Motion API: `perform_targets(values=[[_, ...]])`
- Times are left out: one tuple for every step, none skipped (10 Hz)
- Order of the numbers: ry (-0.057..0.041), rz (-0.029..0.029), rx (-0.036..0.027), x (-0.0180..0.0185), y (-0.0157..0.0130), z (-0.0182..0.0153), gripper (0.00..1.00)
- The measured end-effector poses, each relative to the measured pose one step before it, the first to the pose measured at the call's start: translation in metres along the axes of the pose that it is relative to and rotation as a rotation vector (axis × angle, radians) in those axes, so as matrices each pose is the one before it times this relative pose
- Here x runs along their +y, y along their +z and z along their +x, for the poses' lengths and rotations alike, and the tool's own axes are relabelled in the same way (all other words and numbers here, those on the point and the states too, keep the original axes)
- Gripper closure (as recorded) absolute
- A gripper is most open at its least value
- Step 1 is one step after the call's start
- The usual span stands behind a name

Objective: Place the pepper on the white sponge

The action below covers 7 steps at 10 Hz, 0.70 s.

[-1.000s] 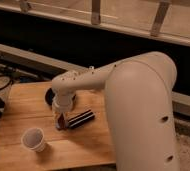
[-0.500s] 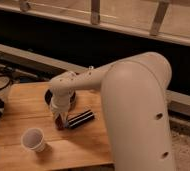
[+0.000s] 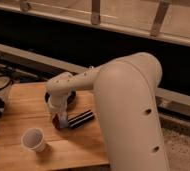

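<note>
The tool hangs low over the wooden bench, wrist pointed down, apparently to reach something at its tip. Whether it is spread or closed, I cannot tell. A reddish bit there may be the pepper. At its 3 o'clock lies a dark striped packet; at 7 o'clock stands a paper cup. No white sponge shows.

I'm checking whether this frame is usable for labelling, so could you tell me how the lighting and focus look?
In the camera view the light is dim and warm, and everything is soft. The white arm is the brightest area. The gripper hangs low over the wooden table, dark and blurred beside a dark flat object. The paper cup stands out clearly. The background behind the table is nearly black.
</note>
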Motion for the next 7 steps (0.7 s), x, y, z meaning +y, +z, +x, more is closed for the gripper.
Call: perform_targets(values=[[-0.00272,0.00022,0.00103,-0.00331,-0.00127,0.00505,0.28],[-0.00174,0.00066,-0.00078,-0.00153,-0.00053,0.00257,0.39],[-0.00407,-0.00185,-0.00148,0.00437,0.00066,-0.00239,0.49],[-0.00351,0.00077,0.00259,0.00443,0.00229,-0.00297,0.59],[-0.00172,0.00065,0.0016,0.00141,0.00072,-0.00047,0.69],[0.00254,0.00428,0.00394,-0.00456,0.00057,0.00364,0.79],[0.00075,0.00008,-0.00248,-0.00341,-0.00174,0.00241,0.82]])
